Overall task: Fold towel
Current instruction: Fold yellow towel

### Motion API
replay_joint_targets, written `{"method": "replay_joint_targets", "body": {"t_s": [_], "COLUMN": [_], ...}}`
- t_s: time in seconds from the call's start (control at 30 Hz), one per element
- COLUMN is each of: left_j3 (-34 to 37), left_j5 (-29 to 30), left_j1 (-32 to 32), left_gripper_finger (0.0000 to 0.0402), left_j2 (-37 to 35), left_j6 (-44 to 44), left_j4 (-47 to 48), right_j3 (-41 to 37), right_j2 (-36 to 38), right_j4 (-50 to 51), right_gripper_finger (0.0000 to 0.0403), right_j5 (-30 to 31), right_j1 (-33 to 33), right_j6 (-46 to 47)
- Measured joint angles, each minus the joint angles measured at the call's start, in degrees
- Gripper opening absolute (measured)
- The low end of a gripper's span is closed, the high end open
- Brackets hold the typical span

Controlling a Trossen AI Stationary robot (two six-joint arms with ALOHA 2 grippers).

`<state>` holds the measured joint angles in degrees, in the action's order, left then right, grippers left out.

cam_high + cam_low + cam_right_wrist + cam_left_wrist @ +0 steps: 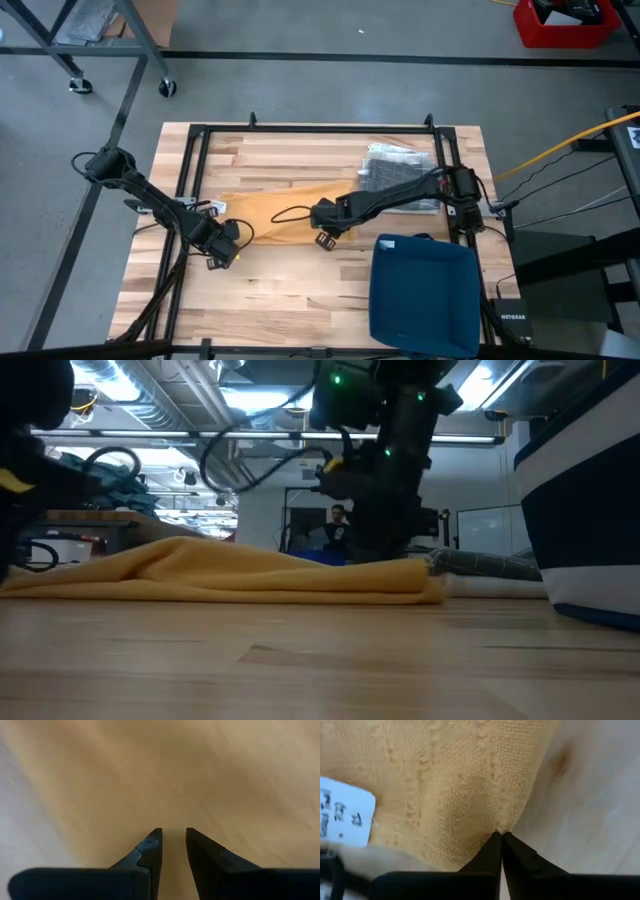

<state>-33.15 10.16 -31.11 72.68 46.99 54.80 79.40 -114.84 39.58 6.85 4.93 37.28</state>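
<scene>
Basically your towel (290,212) is light, limp terry on the counter (300,290): left pincer (501,836) pinches its near-left edge, right pincer (173,840) hovers slightly spread, so grab corners.

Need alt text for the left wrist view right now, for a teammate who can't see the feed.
The left gripper has its two dark fingers pinched together on the edge of the yellow towel, which fills most of the view with its woven texture. A white tag lies on the towel at one side, and bare light wooden table shows past the towel's edge.
</scene>
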Motion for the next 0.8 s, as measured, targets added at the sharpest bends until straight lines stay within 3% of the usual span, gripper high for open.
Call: {"method": "replay_joint_targets", "body": {"t_s": [0.2, 0.43, 0.8], "left_j3": [0.0, 0.0, -0.2], "left_j5": [-3.5, -5.3, -5.2], "left_j1": [-0.8, -3.1, -4.9], "left_gripper_finger": [0.0003, 0.0001, 0.0002], "left_j2": [0.0, 0.0, 0.0], "left_j6": [2.3, 1.0, 1.0], "left_j4": [10.0, 10.2, 10.4], "right_j3": [0.4, 0.2, 1.4], "right_j2": [-4.4, -5.2, -3.5], "right_j4": [4.6, 5.9, 10.6], "right_gripper_finger": [0.0092, 0.0092, 0.0092], "right_j5": [-0.3, -0.7, 7.1], "right_j1": [0.0, 0.7, 3.9], "right_j6": [0.0, -0.4, -1.6]}}
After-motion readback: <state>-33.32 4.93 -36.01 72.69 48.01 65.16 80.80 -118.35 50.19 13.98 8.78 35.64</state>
